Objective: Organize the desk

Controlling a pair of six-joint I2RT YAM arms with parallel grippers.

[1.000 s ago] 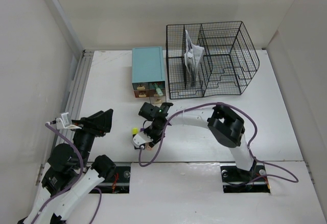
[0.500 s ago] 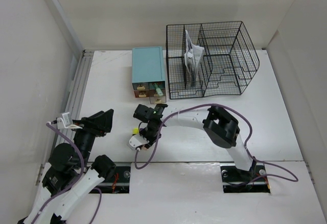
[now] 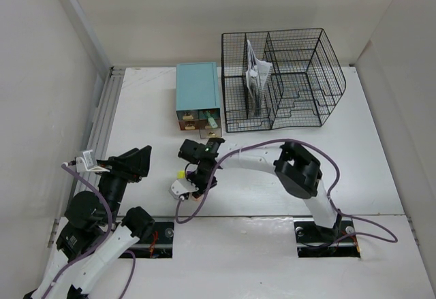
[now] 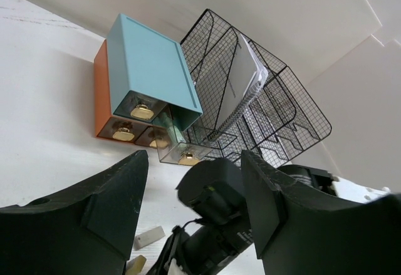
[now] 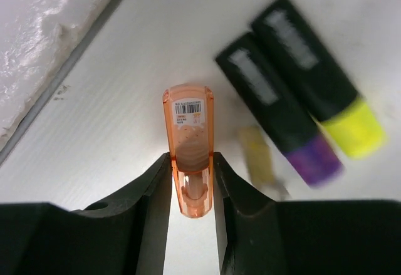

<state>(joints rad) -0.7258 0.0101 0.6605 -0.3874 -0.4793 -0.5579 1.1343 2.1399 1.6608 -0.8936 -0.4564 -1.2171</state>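
The desk is a white tabletop with a grey rail along its left edge. My right gripper is near the desk's front middle, shut on an orange translucent stick with a barcode label, held low over the desk. Two black highlighters lie beside it, one with a purple cap and one with a yellow cap; the yellow cap also shows in the top view. My left gripper is open and empty, left of the right gripper, and its fingers frame the right arm.
A teal-topped drawer box stands at the back with one clear drawer pulled out. A black wire mesh rack holding a notebook stands to its right. A small white block lies by the right gripper.
My right gripper has shifted a little to the left and toward the near edge. The left arm has not moved.
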